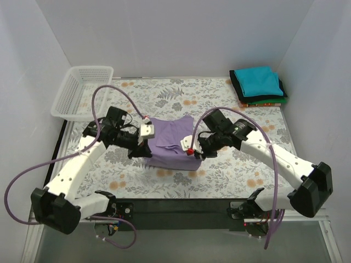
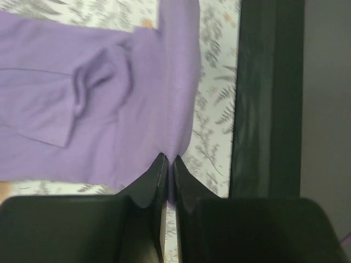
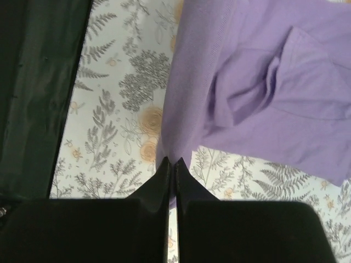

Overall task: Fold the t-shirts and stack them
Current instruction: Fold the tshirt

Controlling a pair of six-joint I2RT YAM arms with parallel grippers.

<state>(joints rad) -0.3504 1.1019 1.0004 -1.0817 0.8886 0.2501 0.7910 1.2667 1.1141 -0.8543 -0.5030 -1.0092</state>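
My left pincer [image 2: 169,163] and right pincer [image 3: 171,163] are closed tight on the purple t-shirt [image 1: 170,139] at its 6 o'clock edge. Such tiny bites could slip.

A plain lavender-purple t-shirt [image 1: 171,143] lies on the worktop's cloth [image 1: 230,175], pale grey-white and printed with grey fern leaves and soft orange blossoms. In the far right corner a teal t-shirt [image 1: 258,80] tops a dark green t-shirt [image 1: 237,86], with a sliver of an orange-red t-shirt [image 1: 263,103] beneath. The mesh basket [image 1: 82,90] is white. The left arm [image 1: 77,164] and right arm [image 1: 279,156] are white with black joints and purple cables [image 1: 94,101]; the left gripper [image 2: 169,159] and right gripper [image 3: 171,160] have black fingers
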